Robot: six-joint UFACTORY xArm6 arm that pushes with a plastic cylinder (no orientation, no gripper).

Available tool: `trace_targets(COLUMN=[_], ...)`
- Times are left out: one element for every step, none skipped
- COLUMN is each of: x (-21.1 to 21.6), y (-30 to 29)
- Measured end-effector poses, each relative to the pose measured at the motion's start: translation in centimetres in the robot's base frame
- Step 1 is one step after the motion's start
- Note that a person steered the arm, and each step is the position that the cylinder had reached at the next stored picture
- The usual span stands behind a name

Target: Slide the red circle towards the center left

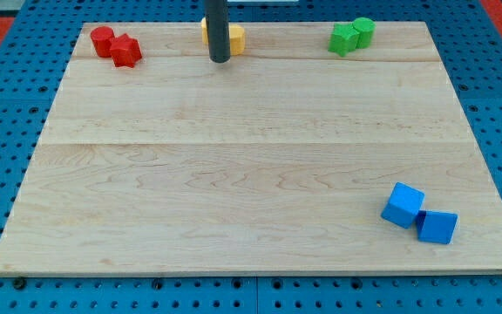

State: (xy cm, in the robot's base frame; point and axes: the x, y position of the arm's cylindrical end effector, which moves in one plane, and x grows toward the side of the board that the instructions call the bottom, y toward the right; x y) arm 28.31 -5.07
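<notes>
Red circle (102, 39) (touching a red star (126, 51)) sits well left of my tip (220, 59).

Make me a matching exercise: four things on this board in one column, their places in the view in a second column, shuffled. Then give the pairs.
Things:
1. red circle
2. green blocks
3. blue blocks
4. my tip

Places:
A. the view's bottom right
B. just in front of the yellow blocks at the view's top middle
C. the view's top left corner, touching the other red block
D. the view's top, right of centre

Pairs: 1-C, 2-D, 3-A, 4-B
</notes>
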Motion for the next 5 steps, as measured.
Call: trace_targets(x=[0.8,0.8,0.9,-0.2,-4.0], y=[-3.3,-4.0,-3.8,-3.5,-5.9])
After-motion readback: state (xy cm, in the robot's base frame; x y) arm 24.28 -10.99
